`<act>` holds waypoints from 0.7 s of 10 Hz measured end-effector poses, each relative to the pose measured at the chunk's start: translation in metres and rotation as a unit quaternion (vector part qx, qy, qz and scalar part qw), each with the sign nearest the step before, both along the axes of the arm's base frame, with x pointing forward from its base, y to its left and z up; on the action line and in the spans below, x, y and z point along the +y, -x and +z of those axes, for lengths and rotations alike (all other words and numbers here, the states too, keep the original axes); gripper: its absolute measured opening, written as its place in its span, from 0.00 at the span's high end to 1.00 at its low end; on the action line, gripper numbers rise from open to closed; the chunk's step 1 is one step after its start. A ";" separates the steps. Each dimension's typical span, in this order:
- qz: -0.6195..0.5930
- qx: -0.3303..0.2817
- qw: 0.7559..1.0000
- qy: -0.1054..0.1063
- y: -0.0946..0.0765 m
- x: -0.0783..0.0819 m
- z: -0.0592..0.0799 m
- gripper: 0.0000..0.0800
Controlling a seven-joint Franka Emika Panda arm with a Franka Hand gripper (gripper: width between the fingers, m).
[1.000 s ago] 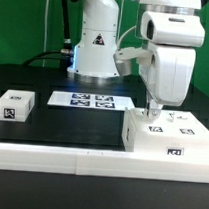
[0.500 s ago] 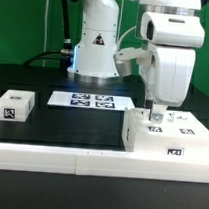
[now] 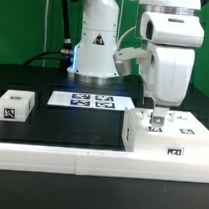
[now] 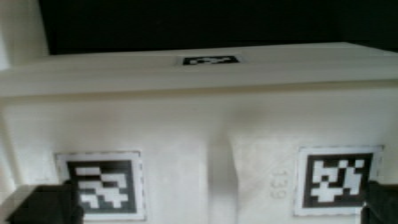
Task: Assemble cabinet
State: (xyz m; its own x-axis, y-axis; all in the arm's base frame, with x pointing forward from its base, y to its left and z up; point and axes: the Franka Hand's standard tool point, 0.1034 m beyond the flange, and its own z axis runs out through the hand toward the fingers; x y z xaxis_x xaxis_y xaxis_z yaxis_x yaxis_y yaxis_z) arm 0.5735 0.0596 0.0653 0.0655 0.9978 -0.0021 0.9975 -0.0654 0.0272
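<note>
Fingers [image 4: 43,205] hanging spread over cabinet

The gripper [image 3: 155,119] is hovering wide apart, pinching nothing, at the cabinet [image 3: 172,144], which is sitting at the exterior view's right. Closing off-centre risks shoving it askew.

Cabinet [image 3: 175,145] is cropped by the exterior view's right edge; gripper [image 3: 154,118] tips are masked, grip not readable. Wrist cam: tags [image 4: 102,182] blurred, fingers [image 4: 36,207] cut off at frame edge.
</note>
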 end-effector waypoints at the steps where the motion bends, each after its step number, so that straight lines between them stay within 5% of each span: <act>1: -0.055 -0.018 0.998 -0.003 0.012 -0.006 0.008 0.00; 3: -0.147 -0.033 0.988 -0.012 0.037 0.000 0.013 0.00; 7: -0.172 -0.032 0.985 -0.014 0.041 0.008 0.014 0.00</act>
State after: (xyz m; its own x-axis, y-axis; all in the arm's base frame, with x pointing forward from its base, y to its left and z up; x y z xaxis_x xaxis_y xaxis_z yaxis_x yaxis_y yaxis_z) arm 0.5328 0.0677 0.0798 0.3985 0.9163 0.0394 0.9126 -0.4004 0.0831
